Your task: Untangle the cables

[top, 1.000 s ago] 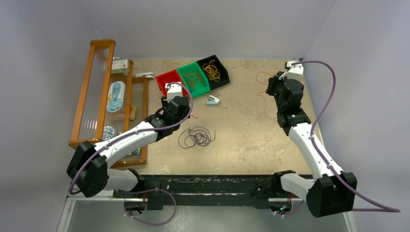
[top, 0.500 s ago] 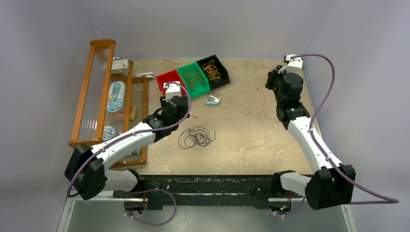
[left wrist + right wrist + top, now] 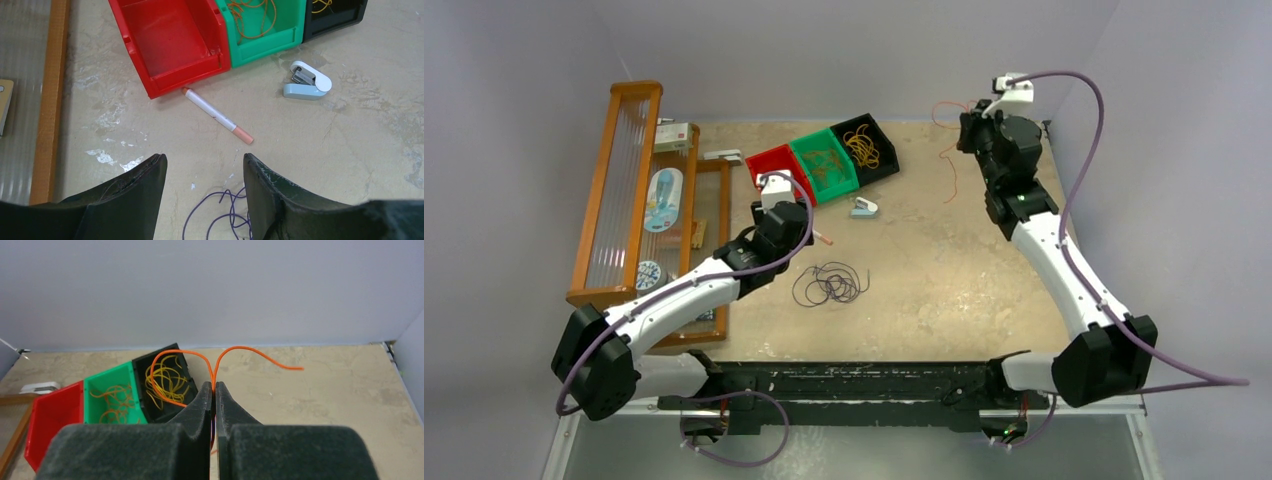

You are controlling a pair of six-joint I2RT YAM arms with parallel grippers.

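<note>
My right jaws are closed on the orange cable [image 3: 245, 347], above the tabletop [image 3: 924, 290] right of the green bin [image 3: 265, 47]. My left jaws are open and empty in front of the red bin; the dark cable coil [image 3: 829, 283] lies there too.

Three bins sit in a row at upper centre: one red bin [image 3: 776, 160], one green bin [image 3: 824, 160], one black bin [image 3: 865, 146]. One pen [image 3: 217, 116] and one stapler [image 3: 307, 83] lie below them. One orange cable [image 3: 245, 347] hangs at upper right. One dark tangled bundle [image 3: 829, 283] lies at centre, its strands uncountable. There are two grippers, the left gripper [image 3: 205, 165] and the right gripper [image 3: 215, 390], and one wooden rack [image 3: 614, 190] at left.
</note>
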